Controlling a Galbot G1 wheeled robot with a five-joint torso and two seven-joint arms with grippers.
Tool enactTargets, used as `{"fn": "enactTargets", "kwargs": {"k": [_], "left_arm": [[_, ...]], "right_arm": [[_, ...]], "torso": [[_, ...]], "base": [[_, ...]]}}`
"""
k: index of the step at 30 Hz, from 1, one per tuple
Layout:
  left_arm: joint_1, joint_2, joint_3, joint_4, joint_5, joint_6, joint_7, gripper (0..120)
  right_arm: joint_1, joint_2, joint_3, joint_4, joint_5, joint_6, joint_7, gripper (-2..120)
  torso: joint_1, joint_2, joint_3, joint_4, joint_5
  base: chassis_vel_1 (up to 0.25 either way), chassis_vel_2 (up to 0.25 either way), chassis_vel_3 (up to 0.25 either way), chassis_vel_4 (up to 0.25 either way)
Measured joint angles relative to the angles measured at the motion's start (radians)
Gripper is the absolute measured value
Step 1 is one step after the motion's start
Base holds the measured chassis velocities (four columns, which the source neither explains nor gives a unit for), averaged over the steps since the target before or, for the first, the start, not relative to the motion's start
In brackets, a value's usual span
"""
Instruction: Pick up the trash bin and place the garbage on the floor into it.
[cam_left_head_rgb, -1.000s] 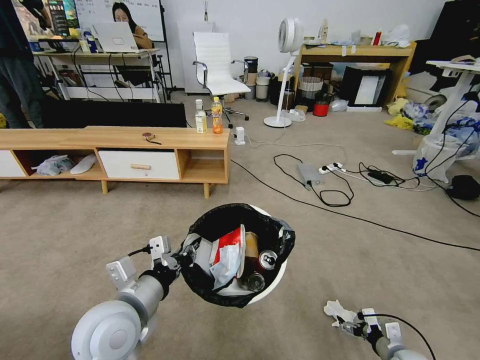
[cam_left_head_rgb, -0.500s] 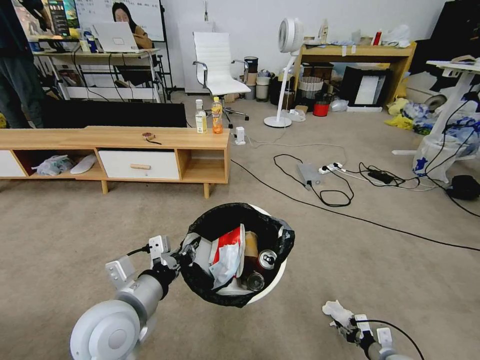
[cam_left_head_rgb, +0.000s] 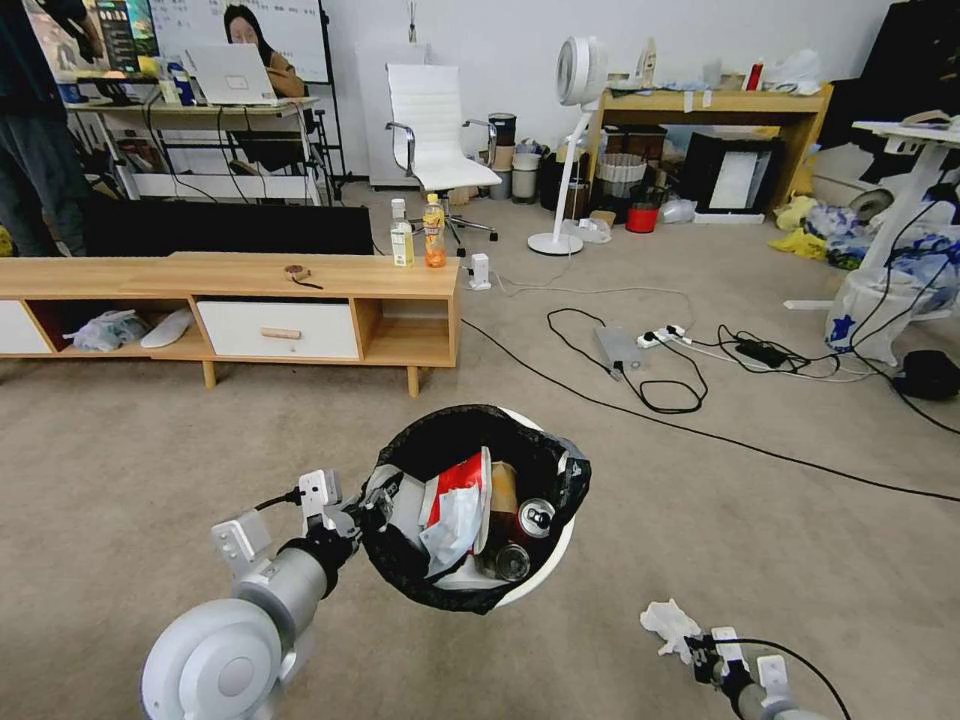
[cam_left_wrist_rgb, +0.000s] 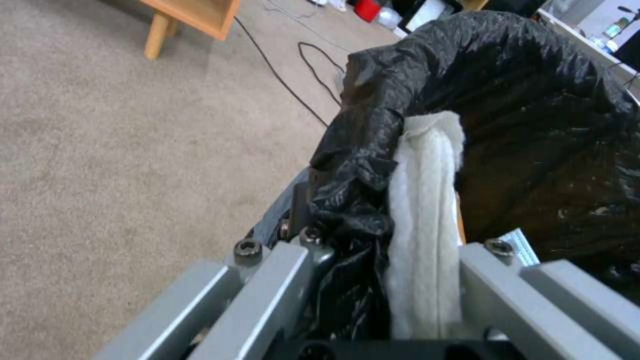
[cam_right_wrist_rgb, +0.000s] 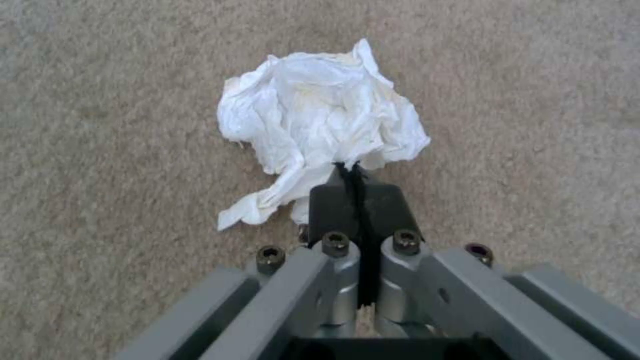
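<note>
Left end effector (cam_left_head_rgb: 362, 513) clamped on the rim of the bin (cam_left_head_rgb: 540, 575), held tilted above the floor (cam_left_head_rgb: 120, 450); the black liner and a white tissue (cam_left_wrist_rgb: 427, 220) are pinched between its fingers. Inside the bin lie a red-white wrapper (cam_left_head_rgb: 455, 500) and a can (cam_left_head_rgb: 535, 518). Right end effector (cam_right_wrist_rgb: 352, 172), fingers pressed together, pinches the edge of a crumpled tissue (cam_right_wrist_rgb: 320, 120) just above the carpet.

Your left gripper (cam_left_head_rgb: 362, 512) sits raised ahead of you, clamped tight, arm bent at the elbow. Your right gripper (cam_right_wrist_rgb: 349, 172) reaches low on your right, its black fingertips pressed together.
</note>
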Motion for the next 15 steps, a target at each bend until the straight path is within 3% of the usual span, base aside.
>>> {"fn": "enactTargets", "kwargs": {"k": [15], "left_arm": [[0.003,-0.001,-0.001,-0.008,0.0,0.0,0.001,7]], "right_arm": [[-0.011,-0.009,0.02,0.048,0.025,0.007,0.004,0]], "torso": [[0.0,0.0,0.0,-0.0001,0.0001]], "base": [[0.0,0.0,0.0,0.0]]}}
